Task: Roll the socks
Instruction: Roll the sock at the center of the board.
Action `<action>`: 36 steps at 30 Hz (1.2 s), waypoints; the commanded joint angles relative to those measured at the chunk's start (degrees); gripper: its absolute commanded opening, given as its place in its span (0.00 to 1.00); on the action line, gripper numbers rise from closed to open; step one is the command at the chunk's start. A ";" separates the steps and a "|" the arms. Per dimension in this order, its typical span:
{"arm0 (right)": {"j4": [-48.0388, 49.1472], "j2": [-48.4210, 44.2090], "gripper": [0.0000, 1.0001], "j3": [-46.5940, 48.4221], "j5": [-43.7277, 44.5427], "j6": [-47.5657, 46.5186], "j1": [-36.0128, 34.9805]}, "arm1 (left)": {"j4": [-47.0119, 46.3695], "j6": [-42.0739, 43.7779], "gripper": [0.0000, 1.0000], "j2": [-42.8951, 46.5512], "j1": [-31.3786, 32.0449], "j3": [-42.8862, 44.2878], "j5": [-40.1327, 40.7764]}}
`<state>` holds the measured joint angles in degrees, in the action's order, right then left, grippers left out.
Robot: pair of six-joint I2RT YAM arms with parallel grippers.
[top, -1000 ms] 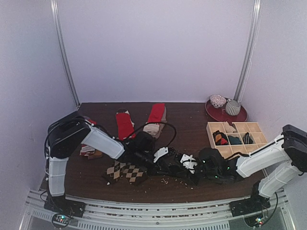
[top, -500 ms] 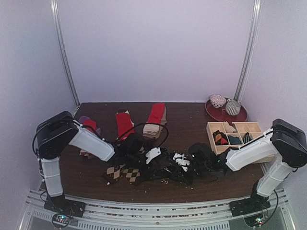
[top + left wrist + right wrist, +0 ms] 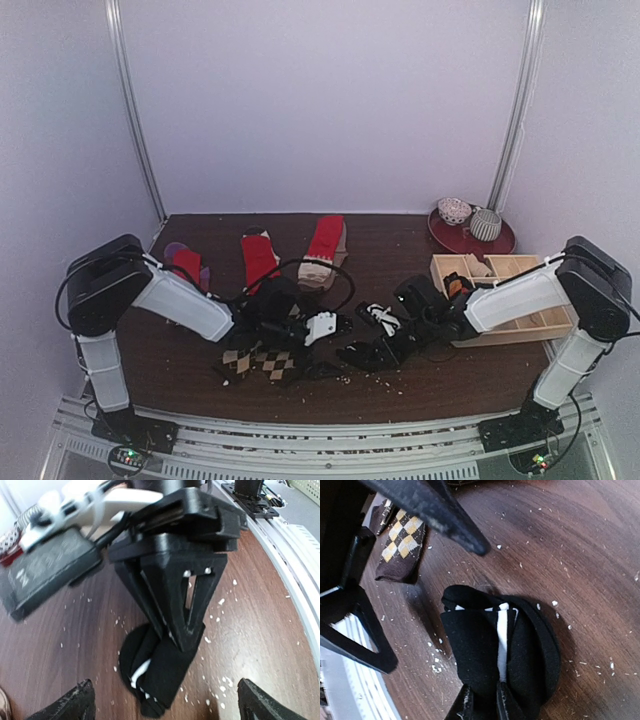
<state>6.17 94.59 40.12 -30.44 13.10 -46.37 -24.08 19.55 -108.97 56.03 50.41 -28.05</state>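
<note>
Left gripper [image 3: 167,702] had released and now stood spread wide. Right gripper [image 3: 484,705] pinched the black sock [image 3: 500,645], a rolled bundle with one white stripe, lying on the table [image 3: 580,555] near the argyle sock [image 3: 400,540].

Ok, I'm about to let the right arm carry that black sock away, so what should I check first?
1. right gripper shut on black sock: ok.
2. left gripper open, not touching it: ok.
3. Roll tight enough: cannot tell.
4. argyle sock lying apart from the black sock: ok.
5. Free slot in wooden tray: cannot tell, right arm covers part.
</note>
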 commanded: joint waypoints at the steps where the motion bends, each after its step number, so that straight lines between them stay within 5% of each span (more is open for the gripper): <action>1: -7.55 3.58 0.15 -0.41 -5.43 2.44 1.28 | -3.99 4.21 0.98 -3.14 -0.04 2.72 -3.40; 8: -7.89 5.67 0.14 0.09 -10.35 2.63 3.00 | 0.99 5.57 0.65 -7.12 -0.04 7.26 -5.69; 25: -9.51 7.31 0.15 -0.56 -14.67 1.03 4.90 | 3.52 2.95 0.68 -9.01 0.45 5.09 -5.66; 30: -11.15 7.82 0.15 -0.64 -14.40 0.16 5.94 | -0.19 1.31 0.58 -6.52 0.31 1.96 -5.17; 33: -11.45 8.01 0.15 -0.88 -14.56 -0.20 5.94 | 2.47 1.88 0.38 -6.04 0.31 3.36 -6.76; 36: -11.24 7.97 0.15 -1.02 -14.68 0.05 6.03 | 2.57 1.40 0.40 -4.58 0.44 3.56 -8.09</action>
<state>2.96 99.96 41.63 -48.51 13.47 -40.66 -22.83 21.50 -116.53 56.07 53.63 -33.58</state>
